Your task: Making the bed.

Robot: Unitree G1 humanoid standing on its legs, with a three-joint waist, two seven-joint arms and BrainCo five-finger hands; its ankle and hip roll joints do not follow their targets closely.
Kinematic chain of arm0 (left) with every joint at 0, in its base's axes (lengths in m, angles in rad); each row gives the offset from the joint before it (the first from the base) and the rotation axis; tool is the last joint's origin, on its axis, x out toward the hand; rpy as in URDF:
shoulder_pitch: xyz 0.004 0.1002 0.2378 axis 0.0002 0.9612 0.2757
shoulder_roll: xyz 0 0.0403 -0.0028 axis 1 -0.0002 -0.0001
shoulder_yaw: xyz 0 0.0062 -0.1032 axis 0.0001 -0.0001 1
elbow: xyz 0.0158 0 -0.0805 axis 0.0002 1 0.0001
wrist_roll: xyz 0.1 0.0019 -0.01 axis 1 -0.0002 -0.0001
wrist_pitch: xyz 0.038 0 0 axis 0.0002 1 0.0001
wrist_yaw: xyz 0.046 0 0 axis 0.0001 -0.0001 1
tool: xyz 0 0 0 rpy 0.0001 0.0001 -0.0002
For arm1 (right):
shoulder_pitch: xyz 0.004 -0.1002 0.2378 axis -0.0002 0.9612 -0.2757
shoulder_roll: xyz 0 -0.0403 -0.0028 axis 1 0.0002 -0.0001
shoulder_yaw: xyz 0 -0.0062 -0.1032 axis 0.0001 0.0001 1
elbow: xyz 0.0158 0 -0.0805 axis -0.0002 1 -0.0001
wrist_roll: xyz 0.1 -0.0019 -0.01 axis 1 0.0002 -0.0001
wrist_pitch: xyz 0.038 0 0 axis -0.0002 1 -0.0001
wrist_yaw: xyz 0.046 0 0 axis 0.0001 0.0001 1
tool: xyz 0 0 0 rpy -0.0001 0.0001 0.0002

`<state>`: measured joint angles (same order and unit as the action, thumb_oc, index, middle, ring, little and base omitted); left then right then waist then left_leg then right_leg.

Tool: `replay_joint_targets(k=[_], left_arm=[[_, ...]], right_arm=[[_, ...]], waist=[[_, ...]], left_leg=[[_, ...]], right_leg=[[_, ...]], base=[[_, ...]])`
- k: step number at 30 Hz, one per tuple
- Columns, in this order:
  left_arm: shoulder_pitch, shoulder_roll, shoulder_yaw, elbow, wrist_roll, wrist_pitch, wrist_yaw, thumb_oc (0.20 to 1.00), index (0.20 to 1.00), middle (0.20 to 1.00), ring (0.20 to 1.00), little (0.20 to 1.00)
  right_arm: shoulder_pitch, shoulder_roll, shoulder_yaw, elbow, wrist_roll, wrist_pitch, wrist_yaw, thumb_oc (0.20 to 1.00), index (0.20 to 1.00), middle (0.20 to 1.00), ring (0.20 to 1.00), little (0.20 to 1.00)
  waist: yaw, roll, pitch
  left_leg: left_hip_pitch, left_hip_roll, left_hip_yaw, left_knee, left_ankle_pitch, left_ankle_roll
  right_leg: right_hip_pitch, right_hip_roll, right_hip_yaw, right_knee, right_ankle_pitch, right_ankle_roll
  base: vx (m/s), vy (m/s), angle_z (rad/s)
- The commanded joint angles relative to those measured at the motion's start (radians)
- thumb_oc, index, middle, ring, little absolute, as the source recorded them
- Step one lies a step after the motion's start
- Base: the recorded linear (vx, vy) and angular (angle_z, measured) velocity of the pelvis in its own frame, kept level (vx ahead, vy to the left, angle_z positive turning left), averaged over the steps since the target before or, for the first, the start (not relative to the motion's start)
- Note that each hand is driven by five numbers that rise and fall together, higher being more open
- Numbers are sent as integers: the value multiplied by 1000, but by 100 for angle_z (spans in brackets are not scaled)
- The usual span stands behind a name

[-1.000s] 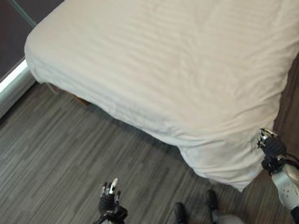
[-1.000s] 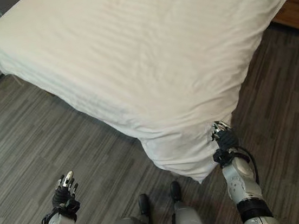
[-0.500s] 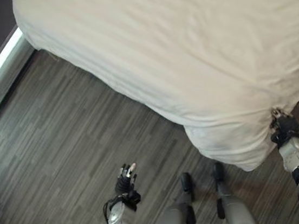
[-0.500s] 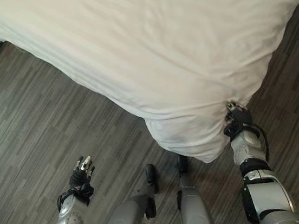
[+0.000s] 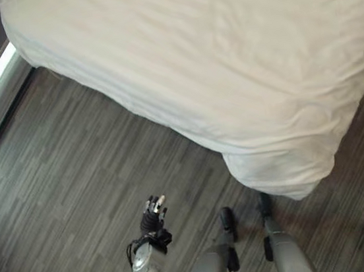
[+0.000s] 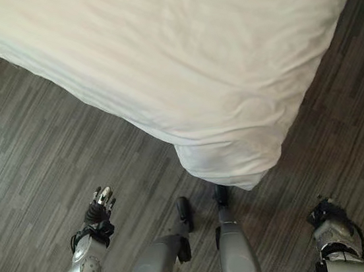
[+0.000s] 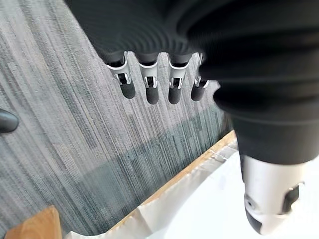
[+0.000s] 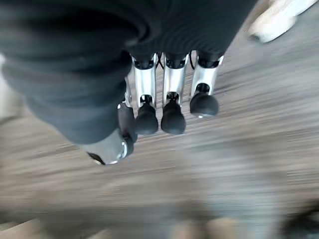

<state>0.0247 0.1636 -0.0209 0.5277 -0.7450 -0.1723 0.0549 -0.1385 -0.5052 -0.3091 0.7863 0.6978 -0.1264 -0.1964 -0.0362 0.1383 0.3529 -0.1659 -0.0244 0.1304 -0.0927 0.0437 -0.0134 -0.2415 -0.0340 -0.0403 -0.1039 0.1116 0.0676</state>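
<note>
The white duvet point(image 5: 212, 59) covers the bed and hangs over its near edges, with one corner point(image 6: 228, 163) drooping low toward the wood-look floor point(image 5: 62, 184), puffed out and a little creased rather than lying square. Neither hand has hold of it. The right hand point(image 6: 329, 214) hangs low over the floor beside the right edge of the bed, well apart from that drooping corner; in its own wrist view its fingers point(image 8: 173, 117) are bent partway down with the thumb close by, and nothing is between them. The left hand point(image 5: 153, 214) hovers over the bare floor near the foot edge of the bed, its fingers point(image 7: 149, 92) loosely extended and empty. The likely trouble from here is that the corner is left as it lies, so the duvet sits uneven, longer on one side. If the robot reaches again and catches only a thin fold, a pull could drag the whole cover off line or slide it toward the floor. Stepping in close also risks treading on the hanging cloth.
</note>
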Motion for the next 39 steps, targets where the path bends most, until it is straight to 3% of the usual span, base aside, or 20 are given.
replay_joint_targets(k=[1,3,7,14,20,25,28,33,39], left_arm=[[6,30,44,-8,-21,-62,6,1000,1000,1000,1000,1000],[32,43,52,-28,-31,-57,-43,1000,1000,1000,1000,1000],[64,47,58,-9,-41,-56,-107,1000,1000,1000,1000,1000],[71,45,57,-4,-40,-63,-96,1000,1000,1000,1000,1000],[59,51,53,9,-42,-66,-81,1000,1000,1000,1000,1000],[43,59,42,12,-44,-72,-66,1000,1000,1000,1000,1000],[31,66,31,11,-42,-75,-58,1000,1000,1000,1000,1000],[-9,69,-1,17,-51,-77,-19,1000,1000,1000,1000,1000],[-22,50,-12,9,-43,-64,-9,1000,1000,1000,1000,1000]], right_arm=[[43,-45,154,-322,-128,-99,114,200,200,200,200,200],[105,-150,297,-543,-179,-61,309,200,200,200,200,200],[126,-226,483,-687,-258,-9,479,200,200,200,200,200],[22,-136,718,-618,-356,31,522,200,200,200,200,200],[-103,-63,798,-475,-425,37,473,200,200,200,200,200],[-188,-31,789,-373,-425,37,414,200,200,200,200,200],[-251,-19,759,-280,-424,33,358,200,200,200,200,200],[-429,-28,684,87,-464,31,202,200,200,200,200,200],[-334,37,547,370,-413,51,160,200,200,200,200,200]], waist=[[8,-77,-78],[8,-95,-80],[22,-108,-87],[65,-98,-81],[107,-96,-53],[133,-97,-35],[150,-95,-21],[177,-75,34],[167,-67,53]], left_leg=[[13,29,-57,5,1,-57],[8,29,-58,5,9,-60],[9,28,-65,5,12,-60],[-2,23,-89,5,25,-63],[-31,17,-122,5,42,-63],[-59,16,-137,5,53,-65],[-86,14,-144,5,62,-67],[-174,16,-149,5,83,-74],[-179,19,-145,5,78,-68]], right_leg=[[7,-75,3,17,8,82],[4,-76,1,17,14,80],[11,-80,-6,17,16,81],[15,-89,-35,17,19,80],[5,-94,-62,17,26,80],[-15,-94,-73,17,33,79],[-39,-93,-79,17,37,80],[-122,-87,-72,17,59,84],[-130,-81,-64,17,57,83]], base=[[-54,-22,-10],[-56,-35,-10],[-21,0,2],[-35,17,9],[-51,1,20],[-45,-6,15],[-52,-17,11],[-56,-14,10],[15,3,3]])
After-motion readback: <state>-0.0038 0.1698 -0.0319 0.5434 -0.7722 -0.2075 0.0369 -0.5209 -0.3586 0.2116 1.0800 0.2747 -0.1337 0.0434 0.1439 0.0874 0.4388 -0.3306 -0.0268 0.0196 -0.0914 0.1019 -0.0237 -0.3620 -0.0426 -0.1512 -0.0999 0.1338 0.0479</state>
